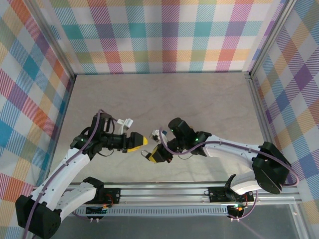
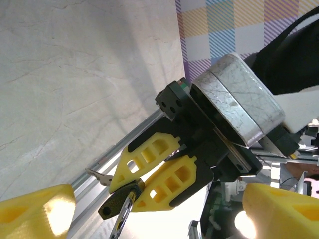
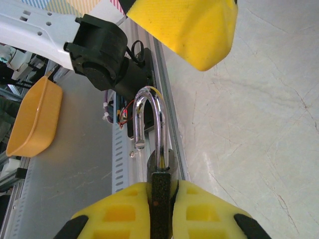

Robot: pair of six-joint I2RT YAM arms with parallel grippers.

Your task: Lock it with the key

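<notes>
The padlock (image 3: 160, 196) hangs in the air above the near edge of the table (image 1: 199, 107), between the two arms. Its dark body is clamped between the right gripper's (image 1: 153, 156) yellow fingers (image 3: 197, 209), which leaves the shackle (image 3: 148, 107) sticking out clear of them. One leg of the shackle ends free of the body, so I read the lock as open. In the left wrist view a silver key (image 2: 95, 175) pokes out beside those fingers; I take it to be seated in the lock, though I can't see the keyway. My left gripper (image 1: 138, 141) faces the lock, just beside it. Its jaws are spread wide with nothing in them, which suits reaching for the key or shackle. I judge the right arm presents the lock this way so that I can reach both.
</notes>
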